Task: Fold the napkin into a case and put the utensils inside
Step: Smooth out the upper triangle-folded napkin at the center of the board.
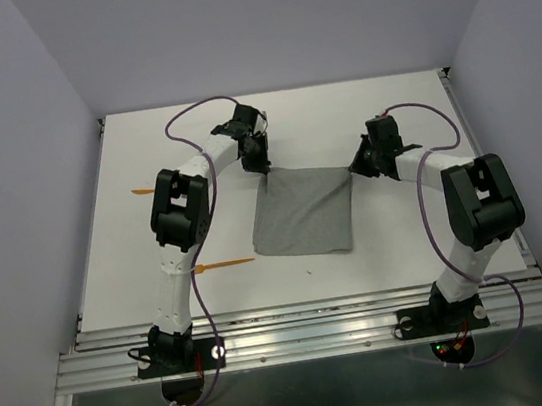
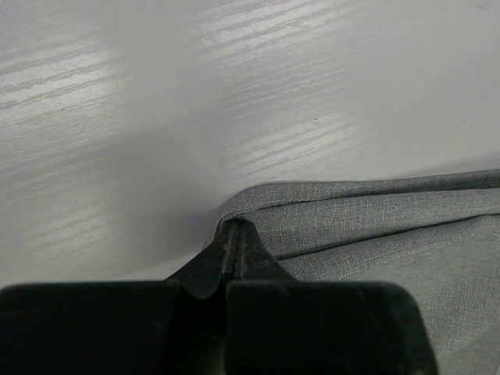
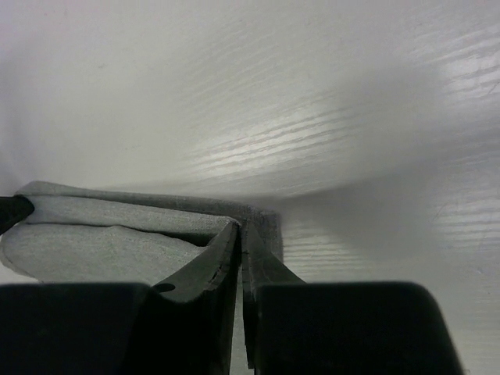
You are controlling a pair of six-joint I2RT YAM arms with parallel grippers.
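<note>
I'm pinching far corners of the napkin (image 1: 303, 214), left fingers (image 2: 230, 242) and right fingers (image 3: 233, 244) both clamped (first fold); next needs release at far edge.

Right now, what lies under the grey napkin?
Only the white table shows around the napkin; one orange utensil and a second utensil lie apart on its left. Whatever the cloth covers cannot be seen.
</note>
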